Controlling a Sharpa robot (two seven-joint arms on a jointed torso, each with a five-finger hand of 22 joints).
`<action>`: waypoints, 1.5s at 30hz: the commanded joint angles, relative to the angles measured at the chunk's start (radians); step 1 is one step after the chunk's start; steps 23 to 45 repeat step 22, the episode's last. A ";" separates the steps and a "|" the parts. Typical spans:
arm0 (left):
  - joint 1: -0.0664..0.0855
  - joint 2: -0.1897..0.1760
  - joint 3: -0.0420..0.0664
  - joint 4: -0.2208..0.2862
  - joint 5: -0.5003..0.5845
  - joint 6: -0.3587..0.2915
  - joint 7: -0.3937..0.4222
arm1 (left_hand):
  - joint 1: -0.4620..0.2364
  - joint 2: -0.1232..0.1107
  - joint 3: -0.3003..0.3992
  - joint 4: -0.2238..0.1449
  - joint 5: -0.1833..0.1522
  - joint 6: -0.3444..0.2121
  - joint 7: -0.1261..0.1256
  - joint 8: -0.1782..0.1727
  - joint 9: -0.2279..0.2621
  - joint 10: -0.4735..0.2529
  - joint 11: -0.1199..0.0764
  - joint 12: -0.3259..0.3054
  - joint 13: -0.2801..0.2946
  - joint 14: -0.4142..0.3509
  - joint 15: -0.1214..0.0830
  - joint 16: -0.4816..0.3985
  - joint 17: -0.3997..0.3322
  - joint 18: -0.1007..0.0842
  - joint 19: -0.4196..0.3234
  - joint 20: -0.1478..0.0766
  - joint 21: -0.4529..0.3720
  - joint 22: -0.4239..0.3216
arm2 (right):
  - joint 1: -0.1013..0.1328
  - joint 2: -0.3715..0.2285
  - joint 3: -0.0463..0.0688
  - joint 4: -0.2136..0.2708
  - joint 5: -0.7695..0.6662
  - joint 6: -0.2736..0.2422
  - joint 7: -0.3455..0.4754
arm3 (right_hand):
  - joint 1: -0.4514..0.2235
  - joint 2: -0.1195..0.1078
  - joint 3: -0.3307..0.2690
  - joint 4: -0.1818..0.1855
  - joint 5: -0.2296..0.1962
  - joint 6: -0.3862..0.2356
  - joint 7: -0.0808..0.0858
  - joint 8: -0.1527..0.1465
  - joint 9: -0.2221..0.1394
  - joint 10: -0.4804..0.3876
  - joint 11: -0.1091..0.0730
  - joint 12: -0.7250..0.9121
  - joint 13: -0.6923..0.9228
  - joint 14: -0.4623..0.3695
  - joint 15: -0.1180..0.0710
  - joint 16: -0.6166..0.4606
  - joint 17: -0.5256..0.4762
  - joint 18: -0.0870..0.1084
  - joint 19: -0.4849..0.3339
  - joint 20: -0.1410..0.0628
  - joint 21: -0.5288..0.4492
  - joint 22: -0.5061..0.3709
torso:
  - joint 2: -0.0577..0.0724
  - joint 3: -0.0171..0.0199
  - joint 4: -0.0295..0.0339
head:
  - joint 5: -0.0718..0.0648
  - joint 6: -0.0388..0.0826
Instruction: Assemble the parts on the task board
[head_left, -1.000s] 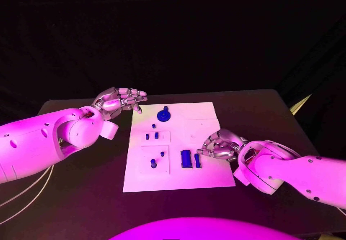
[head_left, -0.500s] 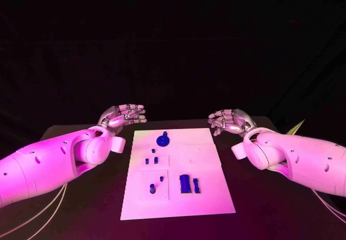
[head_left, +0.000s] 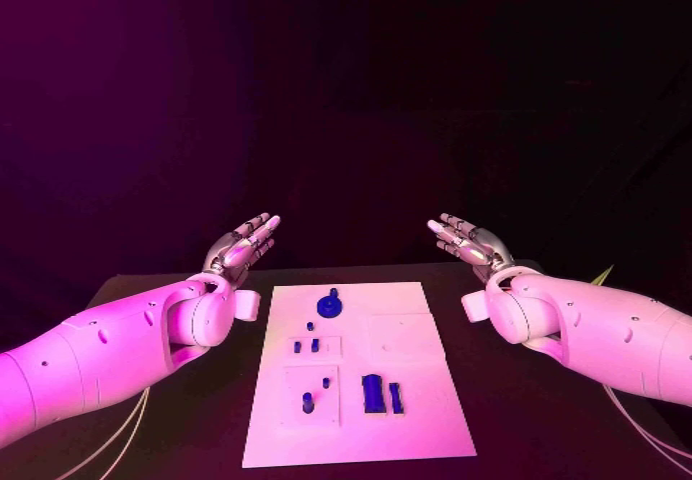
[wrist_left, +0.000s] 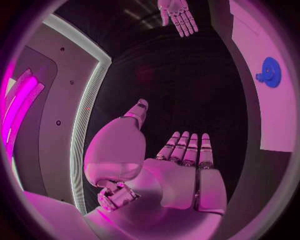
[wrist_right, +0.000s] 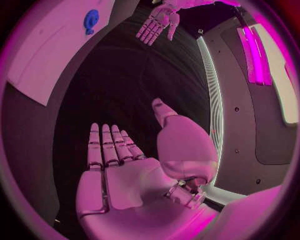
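L hand (head_left: 244, 245) is raised beyond the far-left corner of the task board (head_left: 411, 400), fingers straight & apart, holding nothing. R hand (head_left: 469, 240) likewise beyond the far-right corner, fingers spread, nothing in it. Board lies flat on the black table (head_left: 548, 420), between both arms. Parts on board: round blue piece w/ a knob (head_left: 330, 305) near far edge, small pegs (head_left: 306, 345) mid-left, two upright blue blocks (head_left: 379, 394) nearer the near edge.
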 joint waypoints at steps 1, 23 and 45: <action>-0.008 -0.005 0.004 0.042 -0.006 -0.053 0.007 | -0.999 0.041 -0.147 -0.035 -0.047 -0.208 -0.048 -0.089 -0.071 -0.249 -0.059 -0.055 -0.027 -0.187 -0.047 -0.081 -0.062 -0.075 -0.185 -0.079 -0.044 -0.049 | -0.016 -0.007 0.014 0.056 0.027 -0.046 0.022 | -0.723 0.047 -0.186 -0.036 -0.051 -0.224 -0.053 -0.067 -0.119 -0.303 -0.053 -0.051 -0.073 -0.273 -0.037 -0.085 -0.117 -0.068 -0.292 -0.071 -0.028 -0.140 | -0.023 0.0063 0.0281 | -0.003 0.021; -0.086 -0.059 0.024 0.381 -0.040 -0.492 0.040 | -0.999 0.041 -0.147 -0.035 -0.047 -0.208 -0.048 -0.089 -0.071 -0.249 -0.059 -0.055 -0.027 -0.187 -0.047 -0.081 -0.062 -0.075 -0.185 -0.079 -0.044 -0.049 | -0.140 -0.077 0.118 0.407 0.199 -0.346 0.132 | -0.723 0.047 -0.186 -0.036 -0.051 -0.224 -0.053 -0.067 -0.119 -0.303 -0.053 -0.051 -0.073 -0.273 -0.037 -0.085 -0.117 -0.068 -0.292 -0.071 -0.028 -0.140 | -0.030 0.0083 0.0371 | -0.004 0.029; -0.086 -0.059 0.024 0.381 -0.040 -0.492 0.040 | -0.999 0.041 -0.147 -0.035 -0.047 -0.208 -0.048 -0.089 -0.071 -0.249 -0.059 -0.055 -0.027 -0.187 -0.047 -0.081 -0.062 -0.075 -0.185 -0.079 -0.044 -0.049 | -0.140 -0.077 0.118 0.407 0.199 -0.346 0.132 | -0.723 0.047 -0.186 -0.036 -0.051 -0.224 -0.053 -0.067 -0.119 -0.303 -0.053 -0.051 -0.073 -0.273 -0.037 -0.085 -0.117 -0.068 -0.292 -0.071 -0.028 -0.140 | -0.030 0.0083 0.0371 | -0.004 0.029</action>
